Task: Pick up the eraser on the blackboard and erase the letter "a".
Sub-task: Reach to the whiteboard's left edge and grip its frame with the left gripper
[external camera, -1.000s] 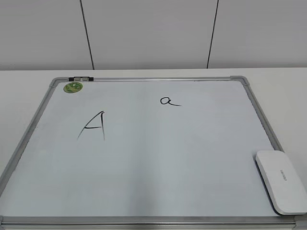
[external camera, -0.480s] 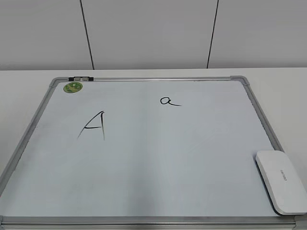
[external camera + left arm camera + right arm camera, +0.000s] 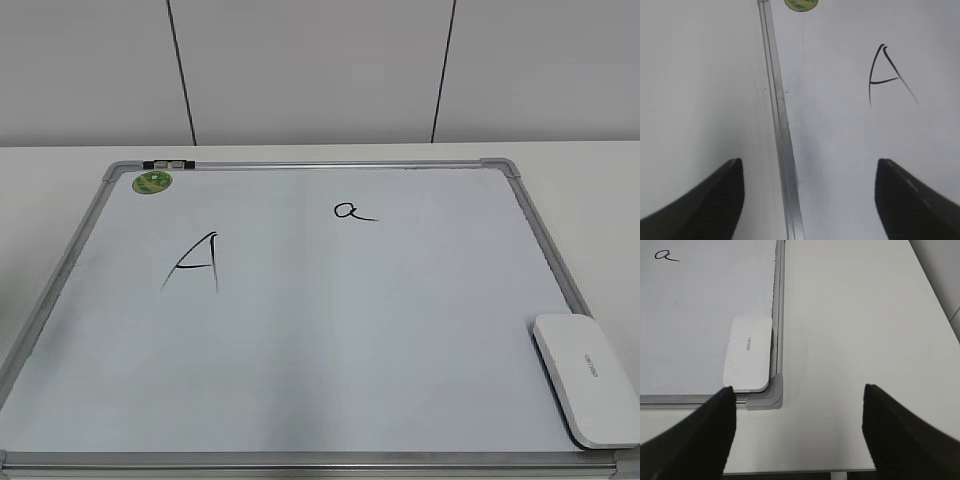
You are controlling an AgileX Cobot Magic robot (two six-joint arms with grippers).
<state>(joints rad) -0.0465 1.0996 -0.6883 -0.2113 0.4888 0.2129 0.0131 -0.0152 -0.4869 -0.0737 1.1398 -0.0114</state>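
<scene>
- Left gripper (image 3: 809, 200): fingers (image 3: 705, 200) spread wide, nothing between them. It hangs over the left frame rail of the blackboard (image 3: 782, 150), one finger above the bare surface (image 3: 695, 90), the other above the board face.
- Right gripper (image 3: 797, 432): fingers (image 3: 695, 440) also wide apart and empty. It hangs over the white surface (image 3: 850, 315) just off the board's near right corner piece (image 3: 769, 396).
- The eraser (image 3: 588, 378) lies flat on the board in the near right corner, long side running along the right frame rail and touching or just beside it. Small grey lettering shows on its top face. In the right wrist view the eraser (image 3: 747, 354) sits just ahead of the left-hand finger, apart from it.
- Farther in, a large capital "A" (image 3: 195, 263) stands on the left half of the board; it also shows in the left wrist view (image 3: 887, 75), ahead of the fingers.
- The letter "a" (image 3: 354, 211) sits beyond the middle, toward the far rail, well apart from the eraser; visible too at the top left of the right wrist view (image 3: 666, 255).
- Far left corner: a round green sticker (image 3: 153, 182), and a small dark clip (image 3: 167, 163) on the far rail.
- Behind the surface, a pale panelled wall (image 3: 320, 70).
</scene>
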